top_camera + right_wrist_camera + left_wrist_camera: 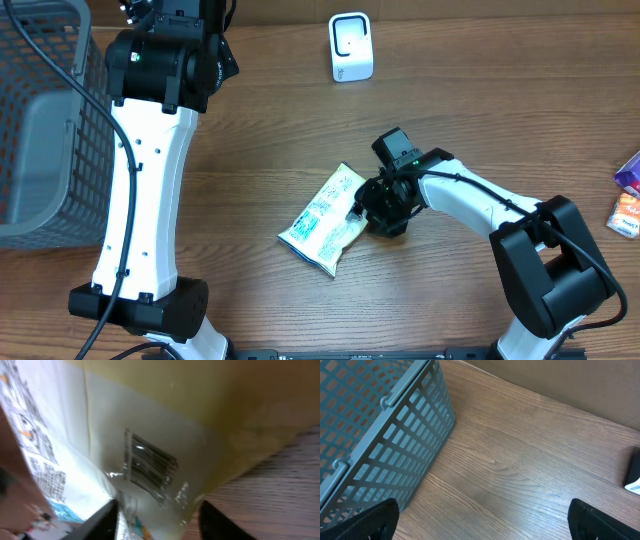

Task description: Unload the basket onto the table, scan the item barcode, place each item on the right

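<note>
A wooden table [300, 130] carries a grey wire basket [40, 120] along its left edge, with the white left arm [145, 190] stretched up the table beside it. In the left wrist view, the left gripper [482, 520] hovers over bare wood next to the basket wall, its fingertips [375, 520] spread wide and holding nothing. The right arm [470, 200] reaches in from the lower right to the middle of the table, where a white and yellow snack packet [325, 220] lies flat and askew. The right gripper [362, 208] sits at the packet's right-hand edge, and the wrist camera shows the packet's edge between its two fingers [107, 520], which stand partly apart; whether they actually pinch the wrapper cannot be told. A barcode [150, 467] shows on the crinkled film just ahead of those fingers. A small white barcode scanner [351, 47] stands upright near the far edge, well apart from the packet. Two small colourful packs [628, 195] lie at the table's right edge.
</note>
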You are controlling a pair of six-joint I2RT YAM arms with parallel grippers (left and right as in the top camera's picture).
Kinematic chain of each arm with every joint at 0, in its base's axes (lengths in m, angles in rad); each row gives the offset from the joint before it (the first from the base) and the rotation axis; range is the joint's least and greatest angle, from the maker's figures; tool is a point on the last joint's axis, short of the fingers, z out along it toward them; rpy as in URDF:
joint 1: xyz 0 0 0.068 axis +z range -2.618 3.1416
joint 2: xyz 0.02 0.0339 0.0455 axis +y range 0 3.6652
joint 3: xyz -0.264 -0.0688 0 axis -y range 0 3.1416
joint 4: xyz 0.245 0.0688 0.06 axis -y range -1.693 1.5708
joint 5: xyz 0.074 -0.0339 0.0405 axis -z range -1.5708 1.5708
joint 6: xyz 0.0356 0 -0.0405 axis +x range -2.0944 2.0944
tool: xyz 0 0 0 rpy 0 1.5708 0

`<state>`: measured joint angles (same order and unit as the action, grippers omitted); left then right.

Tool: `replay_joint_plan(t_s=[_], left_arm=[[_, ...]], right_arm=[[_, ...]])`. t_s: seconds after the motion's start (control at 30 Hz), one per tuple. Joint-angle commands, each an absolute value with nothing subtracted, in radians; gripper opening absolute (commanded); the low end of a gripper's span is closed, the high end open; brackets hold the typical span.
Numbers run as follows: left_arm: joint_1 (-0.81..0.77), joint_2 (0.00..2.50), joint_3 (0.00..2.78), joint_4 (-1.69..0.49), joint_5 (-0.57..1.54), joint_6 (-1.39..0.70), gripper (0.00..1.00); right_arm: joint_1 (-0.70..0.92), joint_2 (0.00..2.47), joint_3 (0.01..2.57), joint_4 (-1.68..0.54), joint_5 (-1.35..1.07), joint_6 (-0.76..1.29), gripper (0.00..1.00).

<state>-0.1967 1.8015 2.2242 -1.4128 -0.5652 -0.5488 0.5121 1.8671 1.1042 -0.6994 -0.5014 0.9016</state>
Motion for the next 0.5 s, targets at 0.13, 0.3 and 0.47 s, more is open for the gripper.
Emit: replay_joint_plan(t_s=[0.13,0.3,0.47], left_arm=[[-0.203,1.811,2.233,-1.409,-0.575,-0.565,1.0],[-0.203,1.811,2.233,-1.41,-0.575,-0.565,1.0],[-0.203,1.811,2.233,-1.41,-0.575,-0.565,1.0]], right_arm=[[0.513,1.843,1.09,-0.602,-0.341,0.593,0.25],[0.495,1.843,1.09,-0.619,-0.265,0.107,0.22],[0.474,1.843,1.097,-0.596,0.048,-0.032,0.28]])
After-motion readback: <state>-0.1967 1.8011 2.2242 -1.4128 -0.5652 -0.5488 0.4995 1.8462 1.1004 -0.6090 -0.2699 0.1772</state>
